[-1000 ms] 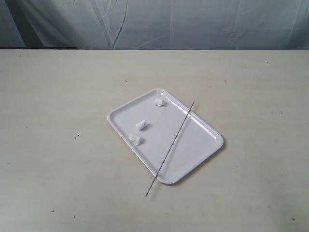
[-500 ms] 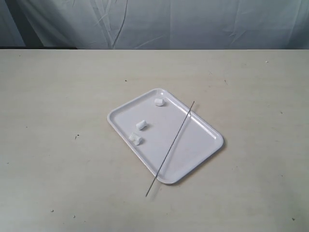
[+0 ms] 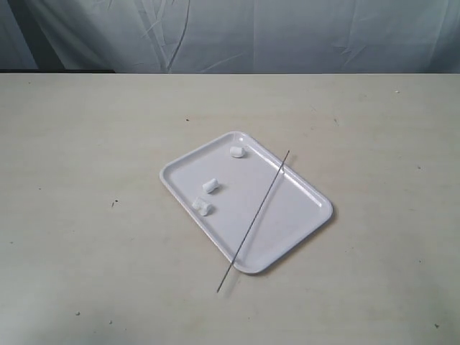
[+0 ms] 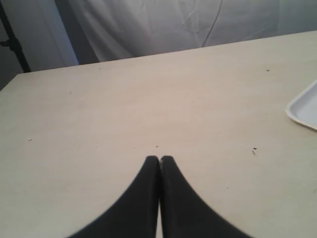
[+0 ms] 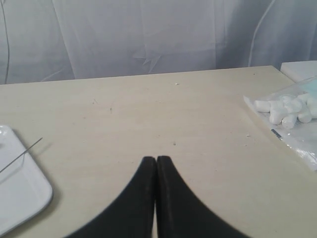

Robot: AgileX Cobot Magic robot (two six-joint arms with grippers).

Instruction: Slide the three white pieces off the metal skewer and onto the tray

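Observation:
The white tray (image 3: pixel 287 223) lies at the table's middle, turned diagonally. Three white pieces rest loose on it: one (image 3: pixel 236 152) near the far corner, one (image 3: pixel 210 186) mid-left, one (image 3: pixel 203 208) just in front of that. The thin metal skewer (image 3: pixel 255 215) lies bare across the tray's right part, its near end off the rim on the table. Neither arm shows in the exterior view. My left gripper (image 4: pixel 159 158) is shut and empty above bare table, a tray corner (image 4: pixel 304 106) at the edge of its view. My right gripper (image 5: pixel 156 158) is shut and empty, with the tray corner (image 5: pixel 20 191) and skewer tip (image 5: pixel 25 152) beside it.
A clear bag of spare marshmallows (image 5: pixel 290 111) lies on the table in the right wrist view, with a white block (image 5: pixel 299 69) behind it. A pale curtain (image 3: pixel 230 36) hangs behind the table's far edge.

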